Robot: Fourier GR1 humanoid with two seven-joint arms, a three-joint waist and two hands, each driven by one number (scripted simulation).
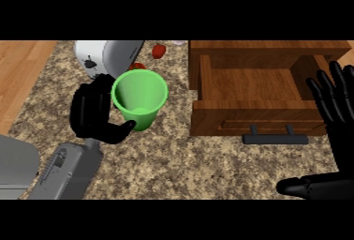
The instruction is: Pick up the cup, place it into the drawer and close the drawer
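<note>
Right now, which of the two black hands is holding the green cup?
The left hand, at the view's left, curls round the green plastic cup. The right hand stands open beside the open wooden drawer, touching nothing.

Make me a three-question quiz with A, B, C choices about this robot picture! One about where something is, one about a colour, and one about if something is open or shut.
1. Where is the cup?
A. Inside the drawer
B. In the left hand, left of the drawer
C. On top of the toaster

2. What colour is the cup?
A. Green
B. Blue
C. Yellow

3. How is the drawer?
A. Pushed shut
B. Pulled open
C. Taken off the counter

Answers:
1. B, the left hand curls round the cup over the counter, and nothing shows inside the drawer.
2. A, its rim and walls are bright green.
3. B, you can see down onto its wooden floor, with the dark handle sticking out in front.

The right hand rests open at the view's right edge. The white toaster stands behind the cup.
</note>
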